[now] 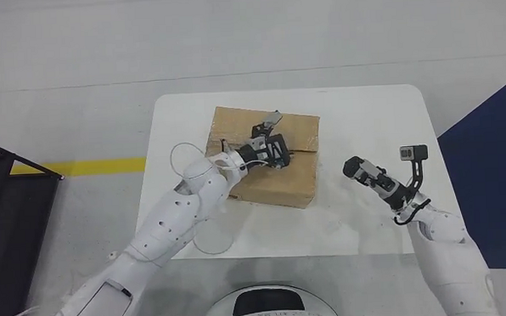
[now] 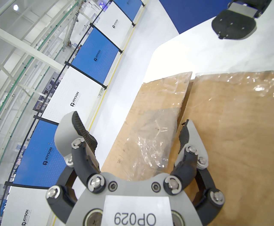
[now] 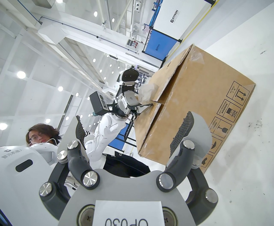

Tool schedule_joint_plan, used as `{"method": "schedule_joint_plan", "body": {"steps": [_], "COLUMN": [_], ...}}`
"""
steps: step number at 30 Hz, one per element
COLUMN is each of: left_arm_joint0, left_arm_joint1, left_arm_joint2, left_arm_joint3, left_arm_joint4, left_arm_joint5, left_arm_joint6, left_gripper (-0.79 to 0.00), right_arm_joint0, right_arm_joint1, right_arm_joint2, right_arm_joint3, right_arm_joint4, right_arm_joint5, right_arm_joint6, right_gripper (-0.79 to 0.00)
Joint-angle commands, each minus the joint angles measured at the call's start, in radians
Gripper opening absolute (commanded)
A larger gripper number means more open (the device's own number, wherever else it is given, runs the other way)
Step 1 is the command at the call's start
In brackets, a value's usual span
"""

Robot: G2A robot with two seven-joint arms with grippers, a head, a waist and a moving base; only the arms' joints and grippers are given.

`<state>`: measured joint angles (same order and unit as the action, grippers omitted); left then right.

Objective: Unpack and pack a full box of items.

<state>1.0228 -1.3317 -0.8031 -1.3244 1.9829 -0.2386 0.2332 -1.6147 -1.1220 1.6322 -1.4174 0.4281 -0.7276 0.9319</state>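
The cardboard box (image 1: 296, 180) is set at the middle of the table (image 1: 361, 111). Crinkled clear tape (image 2: 149, 137) on its top is shown in the left wrist view, beneath the spread left gripper (image 2: 129, 126); printed side symbols (image 3: 233, 102) are shown in the right wrist view, past the spread right gripper (image 3: 134, 119).

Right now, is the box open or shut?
Shut: on the box, both flaps lie down, meeting along the middle seam; left tool open over it.
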Motion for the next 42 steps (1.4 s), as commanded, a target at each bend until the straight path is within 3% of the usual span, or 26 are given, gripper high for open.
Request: {"method": "schedule_joint_plan", "body": {"steps": [1, 7, 11, 17, 21, 25, 35, 42], "left_arm_joint0": [-0.012, -0.027, -0.012, 0.046, 0.122, 0.184, 0.183, 0.152], "left_arm_joint1": [-0.011, -0.039, -0.044, -0.009, 0.021, 0.041, 0.054, 0.051], "left_arm_joint2": [0.023, 0.072, 0.033, -0.164, -0.324, -0.443, -0.532, -0.518], "left_arm_joint3": [0.018, 0.027, -0.017, -0.173, -0.286, -0.335, -0.205, -0.078], "left_arm_joint4": [0.000, -0.028, -0.161, -0.382, -0.441, -0.458, -0.467, -0.414], "left_arm_joint5": [0.020, 0.057, 0.018, -0.102, -0.114, -0.112, -0.068, 0.025], "left_arm_joint6": [-0.007, -0.022, -0.037, -0.093, -0.098, -0.099, -0.113, -0.084], "left_gripper": [0.000, 0.000, 0.000, 0.000, 0.000, 0.000, 0.000, 0.000], "right_arm_joint0": [0.007, 0.038, 0.061, 0.161, 0.225, 0.299, 0.445, 0.488], "right_arm_joint1": [0.002, 0.009, 0.014, 0.023, 0.029, 0.031, 0.030, 0.030], "right_arm_joint2": [-0.002, -0.004, -0.007, -0.035, -0.066, -0.105, -0.203, -0.241], "right_arm_joint3": [0.005, 0.010, -0.008, -0.021, -0.026, 0.002, 0.110, 0.161], "right_arm_joint4": [0.005, 0.002, 0.018, 0.013, -0.004, -0.010, -0.027, -0.025], "right_arm_joint5": [-0.003, 0.017, -0.006, 0.055, 0.113, 0.199, 0.350, 0.390], "right_arm_joint6": [0.014, 0.044, 0.090, 0.182, 0.241, 0.277, 0.345, 0.362], "right_gripper": [0.000, 0.000, 0.000, 0.000, 0.000, 0.000, 0.000, 0.000]}}
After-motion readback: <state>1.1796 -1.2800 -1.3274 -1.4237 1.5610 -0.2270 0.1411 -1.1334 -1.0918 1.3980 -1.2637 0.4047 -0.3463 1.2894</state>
